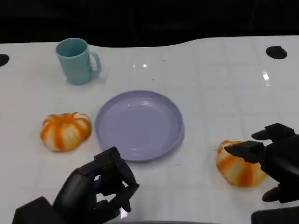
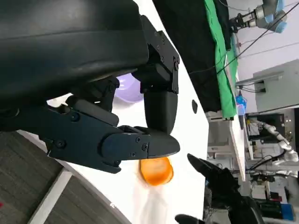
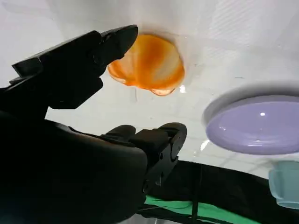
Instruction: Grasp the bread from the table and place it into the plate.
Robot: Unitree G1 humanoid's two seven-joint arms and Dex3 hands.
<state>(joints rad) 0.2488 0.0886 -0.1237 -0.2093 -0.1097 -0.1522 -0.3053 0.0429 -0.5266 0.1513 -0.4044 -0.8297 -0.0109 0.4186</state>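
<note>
White glossy worktop with faint grid lines and light glare spots, dark background beyond its far edge; black round marks at far right and far left edge. Left wrist view shows a room past the worktop: green cloth, grey cabinet, other robot arms, cables. Lavender plate sits centre, nothing on it. Teal mug stands upright far left, well apart from plate. Two orange-and-white breads: left bread just beside plate's left rim, right bread on the worktop right of plate, apart from it. Right hand at right bread, fingers open above and beside it, one fingertip over its top; not gripping it yet. Left hand near plate's front edge, fingers curled in, holding nothing.
</note>
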